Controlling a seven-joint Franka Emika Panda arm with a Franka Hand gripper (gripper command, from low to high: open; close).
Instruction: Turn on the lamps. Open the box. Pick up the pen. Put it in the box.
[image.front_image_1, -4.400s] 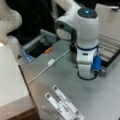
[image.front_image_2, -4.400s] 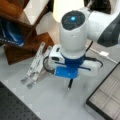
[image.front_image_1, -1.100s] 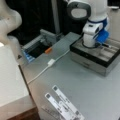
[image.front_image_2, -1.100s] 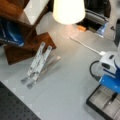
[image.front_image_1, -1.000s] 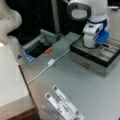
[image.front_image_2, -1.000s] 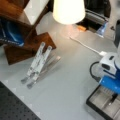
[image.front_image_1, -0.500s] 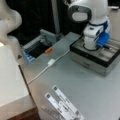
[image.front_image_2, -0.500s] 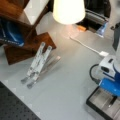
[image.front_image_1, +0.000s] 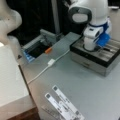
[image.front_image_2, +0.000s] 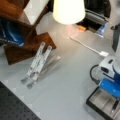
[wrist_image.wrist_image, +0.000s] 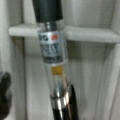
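I have the gripper (image.front_image_1: 93, 47) down over the open box (image.front_image_1: 100, 60) at a front view's right, its pale compartmented lining exposed, and the pen (wrist_image.wrist_image: 53, 62) lies close under the wrist camera across a divider of that lining. In a front view the pen (image.front_image_2: 115, 106) rests in a compartment of the box (image.front_image_2: 100, 103) beside the blue wrist; I cannot tell whether the fingers grip it or have let go. The lamp (image.front_image_2: 68, 11) glows.
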